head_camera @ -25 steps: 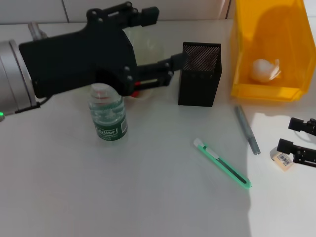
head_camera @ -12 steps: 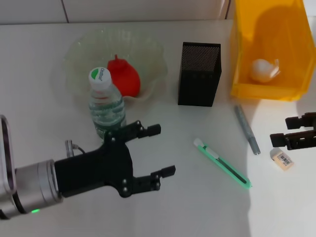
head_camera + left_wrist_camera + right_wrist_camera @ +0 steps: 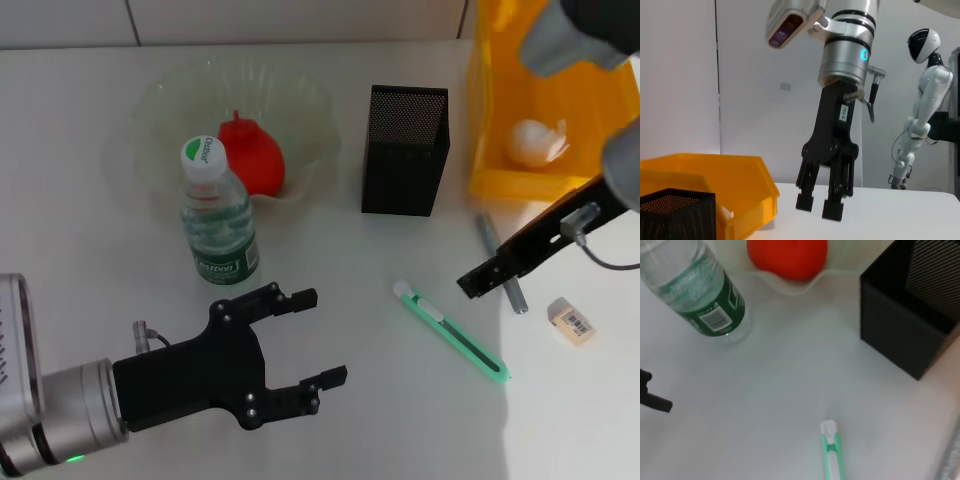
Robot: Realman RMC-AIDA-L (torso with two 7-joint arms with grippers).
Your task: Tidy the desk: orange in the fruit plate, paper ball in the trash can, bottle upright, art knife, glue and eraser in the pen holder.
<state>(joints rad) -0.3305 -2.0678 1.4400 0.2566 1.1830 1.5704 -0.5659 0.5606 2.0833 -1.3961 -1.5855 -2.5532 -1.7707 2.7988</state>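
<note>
Desk: white top [image 3: 330,420], as I see it from the head camera.
Fruit plate: clear bowl [image 3: 300,100] at far left, holding the orange [image 3: 252,152].
Bottle: upright [image 3: 217,215] just in front of the plate.
Pen holder: black mesh [image 3: 405,150], far centre; I can't see inside.
Trash can: yellow bin [image 3: 500,150], far right corner, paper ball [image 3: 535,142] inside.
Art knife: green [image 3: 450,330], right of centre.
Eraser: [image 3: 572,321] near right edge.
Left gripper: [image 3: 320,338] spread, empty, near front edge.
Right gripper: [image 3: 820,206] fingers wide apart, empty, above the knife.

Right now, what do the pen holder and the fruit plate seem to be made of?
Pen holder: probably metal mesh, matte black; tiny holes show across its walls.
Fruit plate: clear glass or plastic, glossy; the table shows through its wavy, ribbed rim. I cannot tell which.
</note>
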